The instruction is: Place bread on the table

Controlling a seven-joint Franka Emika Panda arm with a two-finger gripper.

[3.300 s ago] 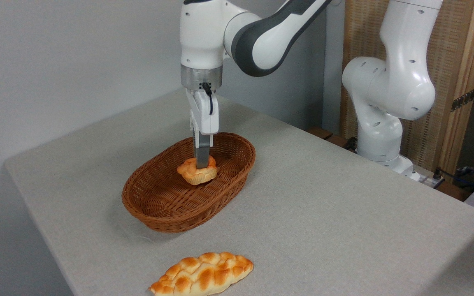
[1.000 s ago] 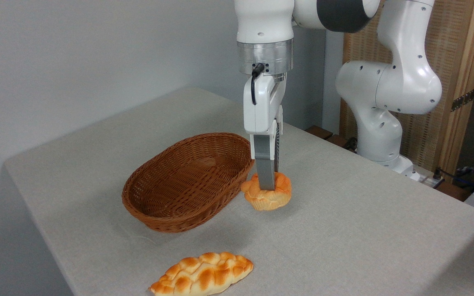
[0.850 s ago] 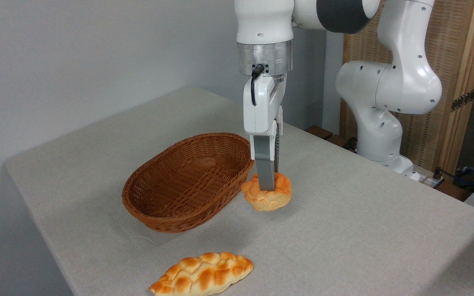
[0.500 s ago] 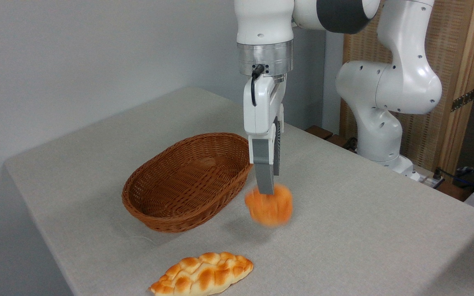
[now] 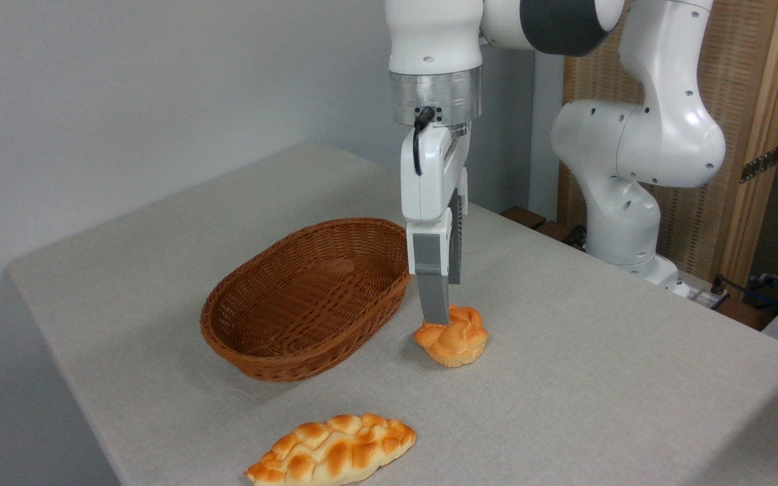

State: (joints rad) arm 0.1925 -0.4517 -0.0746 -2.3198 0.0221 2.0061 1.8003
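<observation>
The bread (image 5: 455, 343), a small round golden bun with a knotted top, rests on the grey-clothed table (image 5: 564, 385) just right of the wicker basket. My gripper (image 5: 442, 312) hangs straight above the bun's left part, fingers pointing down. It is open and holds nothing. The near grey finger (image 5: 434, 297) ends at the bun's top edge in the picture, and the far finger is mostly hidden behind it.
A brown oval wicker basket (image 5: 308, 297) stands left of the bun, with nothing in it. A long flat braided loaf (image 5: 331, 451) lies near the front edge. The arm's white base (image 5: 625, 202) stands at the table's right rear side.
The bun was lifted out of the basket and carried right. In the last half second it dropped from the fingers onto the table, and the gripper stayed in place.
</observation>
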